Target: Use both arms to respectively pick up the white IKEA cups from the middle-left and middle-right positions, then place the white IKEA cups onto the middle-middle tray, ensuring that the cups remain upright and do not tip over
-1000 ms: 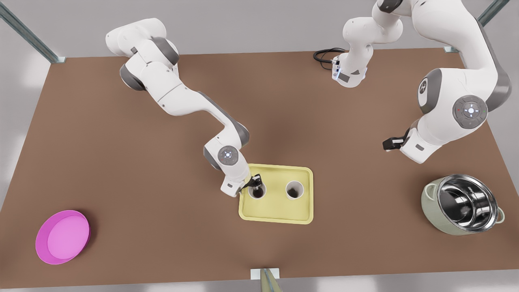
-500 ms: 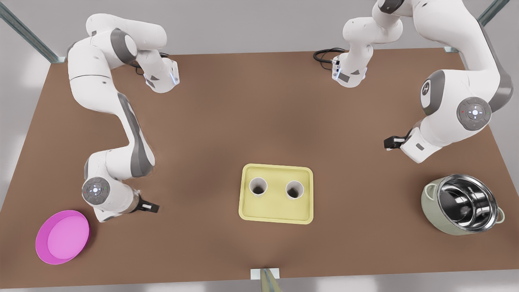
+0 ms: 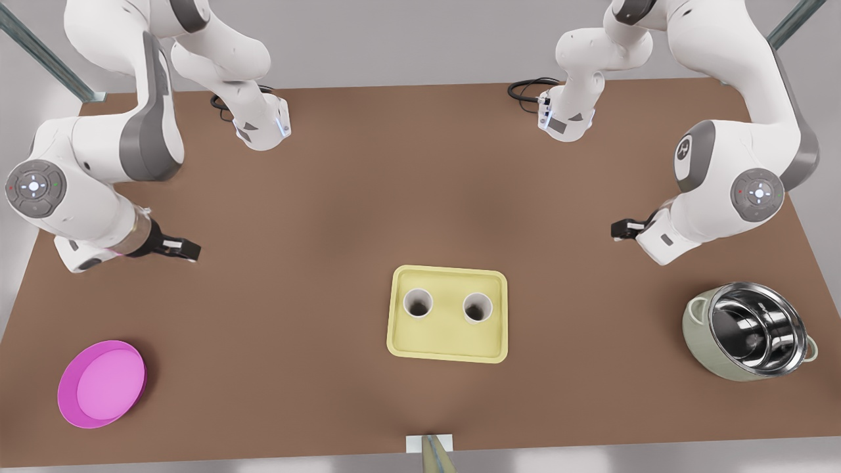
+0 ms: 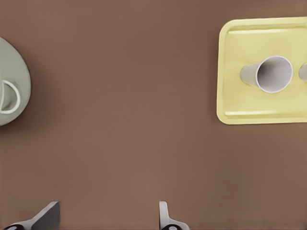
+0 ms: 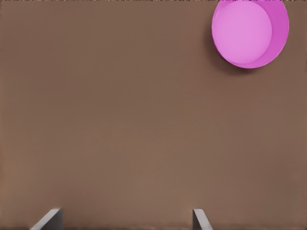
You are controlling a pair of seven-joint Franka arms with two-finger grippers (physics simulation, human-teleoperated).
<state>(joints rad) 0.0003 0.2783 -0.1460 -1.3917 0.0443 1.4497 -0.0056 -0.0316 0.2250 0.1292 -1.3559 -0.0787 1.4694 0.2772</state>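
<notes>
Two white IKEA cups (image 3: 418,303) (image 3: 477,307) stand upright side by side on the pale-yellow tray (image 3: 447,341) at the table's middle. In the left wrist view one cup (image 4: 273,74) is on the tray (image 4: 230,72), and the other cup's edge (image 4: 303,72) is just visible. My left gripper (image 3: 621,228) hangs open at the front view's right, well clear of the tray, and its fingertips (image 4: 165,218) are spread over bare table. My right gripper (image 3: 187,249) is open at the front view's left, far from the tray, with spread fingertips (image 5: 199,218).
A steel-lined grey-green pot (image 3: 749,332) (image 4: 12,81) sits at the front view's right, near the left arm. A round magenta bowl (image 3: 102,384) (image 5: 249,31) lies at the front view's lower left. Black cable (image 3: 525,89) coils at the table's back.
The right gripper let go of the cup on the tray, then swung away to the front view's left and rose. The left arm barely shifted.
</notes>
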